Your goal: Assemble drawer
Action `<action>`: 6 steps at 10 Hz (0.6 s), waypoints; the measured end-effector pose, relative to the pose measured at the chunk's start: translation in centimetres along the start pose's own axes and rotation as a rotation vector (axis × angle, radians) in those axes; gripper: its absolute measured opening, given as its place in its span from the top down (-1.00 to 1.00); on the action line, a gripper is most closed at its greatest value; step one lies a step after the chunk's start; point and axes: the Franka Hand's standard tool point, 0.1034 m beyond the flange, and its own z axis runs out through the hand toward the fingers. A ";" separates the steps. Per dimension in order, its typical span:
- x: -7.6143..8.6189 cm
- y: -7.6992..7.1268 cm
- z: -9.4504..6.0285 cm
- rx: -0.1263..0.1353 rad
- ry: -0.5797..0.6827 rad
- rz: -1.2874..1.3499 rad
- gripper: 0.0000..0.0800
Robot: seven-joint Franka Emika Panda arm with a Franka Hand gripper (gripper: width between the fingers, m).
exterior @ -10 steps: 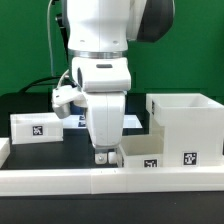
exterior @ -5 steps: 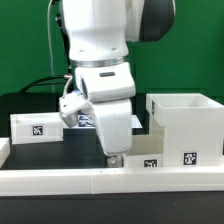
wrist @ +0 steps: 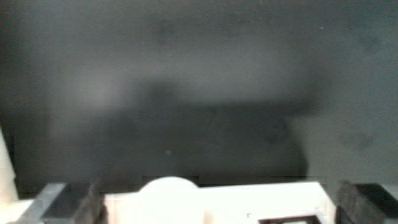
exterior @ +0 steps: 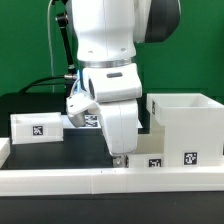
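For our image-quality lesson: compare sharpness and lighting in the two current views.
Exterior view: evenly lit and sharp, the tag on the small white plastic box tray crisp. Wrist view: dim and blurred throughout; the tray's round white knob and the gripper fingers lack clean edges, the dark table a smear.

Bare table (exterior: pixel 50 153) lies open between tray (exterior: pixel 38 127) and rail (exterior: pixel 60 181).

A green wall (exterior: pixel 25 40) backs the black table (exterior: pixel 55 150).
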 end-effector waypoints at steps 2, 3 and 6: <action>0.5 0.1 0.1 -0.006 0.002 0.028 -0.62; 1.6 0.3 0.3 -0.026 0.007 0.078 -0.62; 2.0 0.3 0.5 -0.047 -0.014 0.176 -0.62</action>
